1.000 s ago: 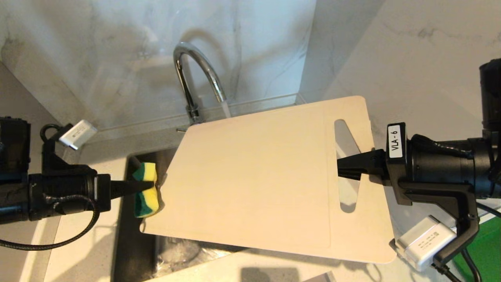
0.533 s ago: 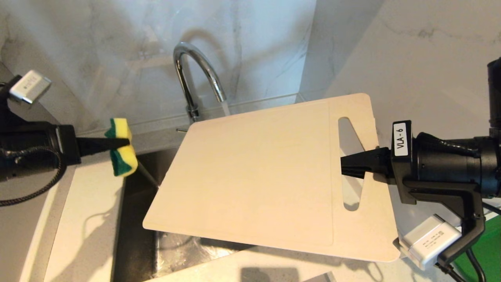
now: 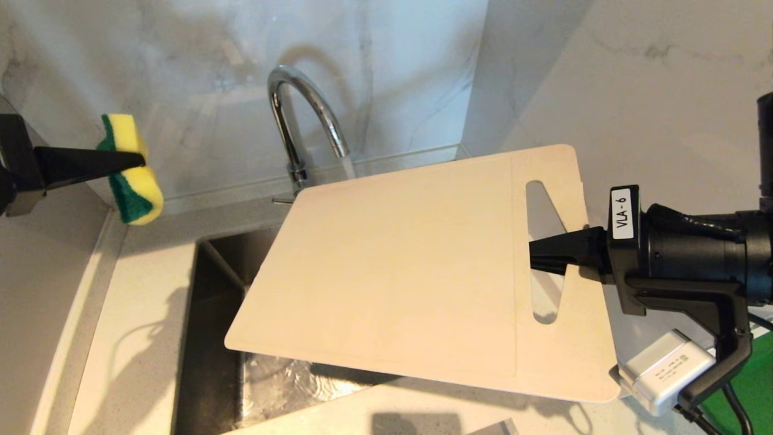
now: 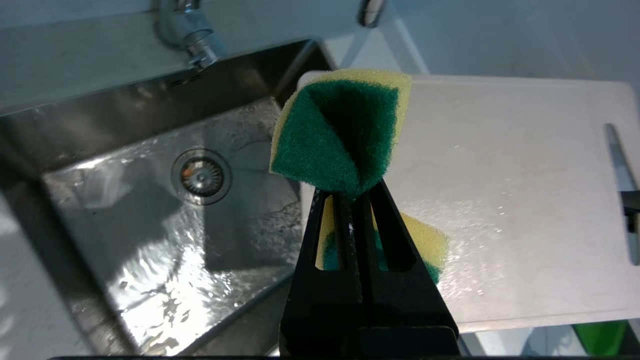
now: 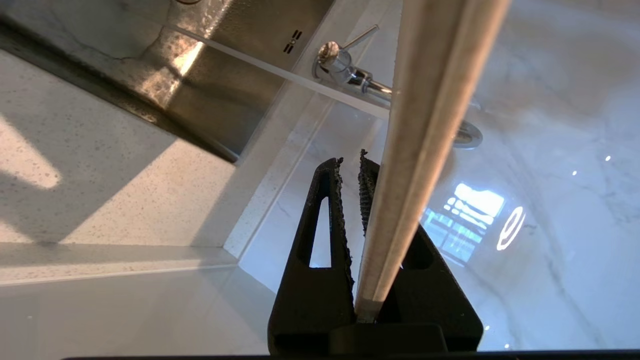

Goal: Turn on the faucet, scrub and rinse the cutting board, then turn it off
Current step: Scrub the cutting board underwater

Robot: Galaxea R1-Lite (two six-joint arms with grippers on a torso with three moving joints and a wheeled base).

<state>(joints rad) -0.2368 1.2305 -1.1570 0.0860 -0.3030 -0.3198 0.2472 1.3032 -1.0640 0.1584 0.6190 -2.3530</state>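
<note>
Faucet (image 3: 302,115) running: a stream falls from the spout behind the far edge of the cutting board (image 3: 398,272), so turning on looks done. Board held out flat over the sink (image 3: 211,338), clamped at the handle-slot end by the right claw (image 3: 534,257), jaws pinched on the thin edge. Water beads across the board's face in the left wrist view, suggesting scrubbing done or underway. Sponge (image 3: 130,169) squeezed tight in the left claw (image 3: 139,160), raised well apart from the board, off to its left side and above the bench (image 3: 145,314). Likely left: rinsing under the stream, perhaps the underside, then shutting the lever (image 5: 357,37) at the tap's base. In the way: the board itself lies just before the tap and screens that lever; the full left claw would need to shed the sponge or nudge with it. Green board (image 3: 749,386) beyond the right wrist, untouched.
</note>
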